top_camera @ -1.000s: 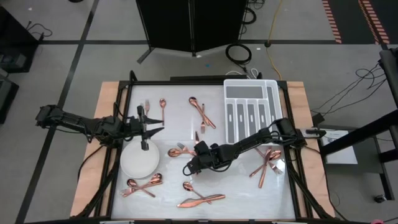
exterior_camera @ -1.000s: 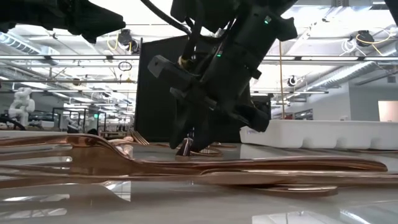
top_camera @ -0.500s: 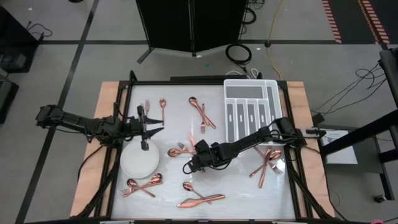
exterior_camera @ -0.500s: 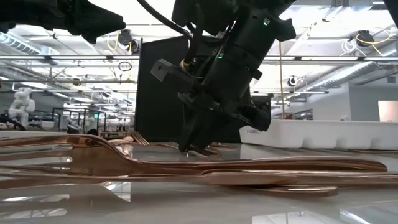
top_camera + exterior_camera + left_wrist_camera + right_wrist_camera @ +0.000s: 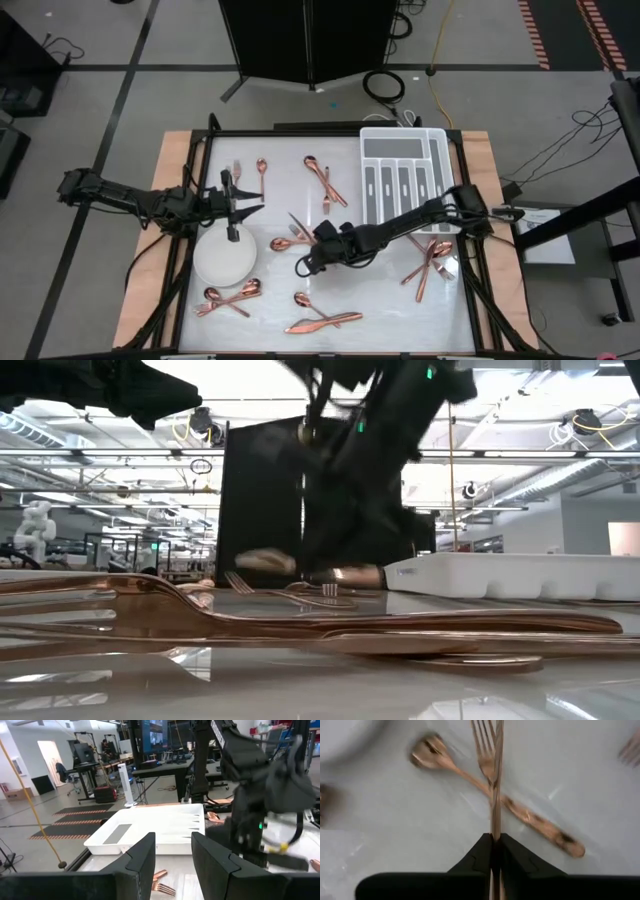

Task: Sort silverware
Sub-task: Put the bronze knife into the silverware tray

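1. The tabletop [image 5: 380, 300] is a white sheet inside a dark frame, with both dark arms reaching in from the sides.
2. The white compartmented tray [image 5: 403, 150] sits at the far right corner; its slots look empty from above.
3. The round white plate [image 5: 222, 262] lies at the left, just below the left gripper.
4. The left gripper [image 5: 240, 201] hangs near the plate's far edge, its jaws partly apart with nothing between them; the left wrist view shows its fingers [image 5: 142, 862] separated.
5. The right gripper [image 5: 308, 237] is near the middle of the tabletop, its jaws pinched tight on a thin copper piece [image 5: 496, 795] seen edge-on in the right wrist view.
6. Just beyond that piece a fork [image 5: 485, 752] lies crossed over a spoon [image 5: 450, 765] on the white surface.
7. The rest of the silverware is scattered: a crossed pair [image 5: 326, 180] left of the tray, a cluster [image 5: 430, 262] at the right edge, spoons [image 5: 228, 296] below the plate, and pieces [image 5: 322, 320] along the near edge.
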